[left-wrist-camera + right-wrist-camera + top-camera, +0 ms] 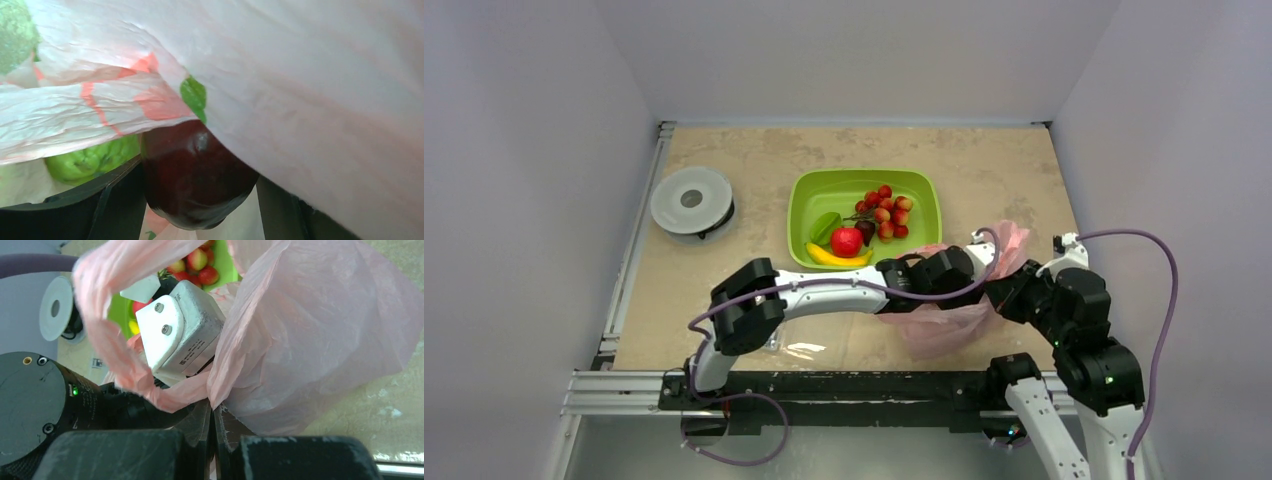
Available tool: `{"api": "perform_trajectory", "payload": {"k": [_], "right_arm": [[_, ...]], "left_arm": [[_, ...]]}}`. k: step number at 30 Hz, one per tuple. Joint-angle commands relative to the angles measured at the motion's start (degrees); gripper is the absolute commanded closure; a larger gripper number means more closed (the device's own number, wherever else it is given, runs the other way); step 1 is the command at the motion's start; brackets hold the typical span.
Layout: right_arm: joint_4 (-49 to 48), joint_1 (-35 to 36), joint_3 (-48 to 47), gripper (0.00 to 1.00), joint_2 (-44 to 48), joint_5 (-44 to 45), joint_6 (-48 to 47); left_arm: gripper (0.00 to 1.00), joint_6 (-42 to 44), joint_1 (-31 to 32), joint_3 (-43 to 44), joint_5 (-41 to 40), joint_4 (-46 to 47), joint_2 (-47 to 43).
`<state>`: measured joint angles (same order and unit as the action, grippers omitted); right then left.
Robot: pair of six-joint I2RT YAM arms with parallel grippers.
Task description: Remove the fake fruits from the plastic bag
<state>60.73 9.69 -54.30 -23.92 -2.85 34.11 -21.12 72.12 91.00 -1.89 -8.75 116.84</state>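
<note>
The pink plastic bag [949,318] lies right of the table's middle, next to the green tray [924,190]. My left gripper [200,200] is inside the bag, shut on a dark maroon round fruit [192,170]. A green fruit [92,160] lies beside it in the bag. My right gripper [212,412] is shut on the bag's rim [190,390] and holds the mouth up. In the tray lie a red round fruit [846,241], a yellow banana [834,258], a green piece [824,227] and a red berry cluster [884,210].
A white round spool [692,200] sits at the back left. A small clear plastic piece [806,348] lies near the front edge. Grey walls close in the table on three sides. The left arm [824,292] stretches across the front of the tray.
</note>
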Motion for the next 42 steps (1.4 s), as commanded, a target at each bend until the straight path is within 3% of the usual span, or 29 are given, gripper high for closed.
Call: {"api": "perform_trajectory", "payload": {"k": [1,19,27,32,38,42], "right_arm": [[-0.7,0.0,0.3,1.0,0.5,1.4,-0.1],[-0.3,0.1,-1.9,1.0,3.9,8.2,0.4],[1.1,0.0,2.6,1.0,6.2,5.2,0.3],[0.2,0.0,4.0,1.0,6.3,3.3,-0.3],[-0.3,0.0,4.5,1.0,6.3,3.3,-1.1],[-0.7,0.0,4.7,1.0,6.3,3.6,-1.4]], "left_arm": [[1.0,1.9,-1.3,-1.0,1.6,-0.9,-6.9],[1.0,3.6,-2.5,-5.3,6.5,-1.8,-12.4],[1.0,1.8,-4.8,1.2,7.5,-6.8,-16.0],[1.0,-1.2,-7.9,2.2,11.2,-6.1,-18.3],[1.0,-8.5,-14.3,-0.3,21.5,-1.2,-22.0],[1.0,-9.8,-18.0,-2.3,22.4,-1.4,-25.3]]}}
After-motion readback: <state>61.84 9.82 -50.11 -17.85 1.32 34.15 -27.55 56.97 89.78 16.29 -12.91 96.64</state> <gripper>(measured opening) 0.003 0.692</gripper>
